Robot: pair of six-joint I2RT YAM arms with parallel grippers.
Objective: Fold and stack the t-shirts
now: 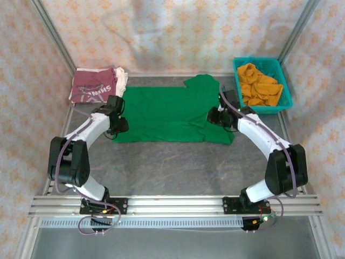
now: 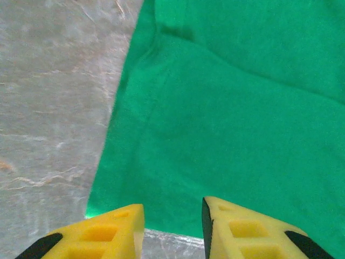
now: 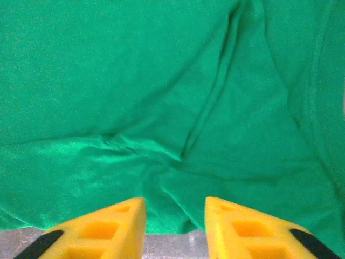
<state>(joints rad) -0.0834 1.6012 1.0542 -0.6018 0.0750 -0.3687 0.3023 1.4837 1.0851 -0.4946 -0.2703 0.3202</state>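
The green t-shirt (image 1: pixel 172 113) lies spread flat across the middle of the table, one sleeve pointing to the back. The maroon t-shirt (image 1: pixel 97 85) with white lettering lies folded at the back left. My left gripper (image 1: pixel 119 125) hovers at the green shirt's left edge; in its wrist view the jaws (image 2: pixel 173 226) are open, with bare table between them and the green cloth (image 2: pixel 226 108) just ahead. My right gripper (image 1: pixel 217 116) hangs over the shirt's right side, also open (image 3: pixel 175 224), above the creased hem of the green cloth (image 3: pixel 135 81). Neither gripper holds anything.
A teal mesh basket (image 1: pixel 285 91) with orange cloth (image 1: pixel 259 86) in it stands at the back right. Grey table surface (image 1: pixel 172 167) stretches between the green shirt and the arm bases. Patterned walls enclose the back and sides.
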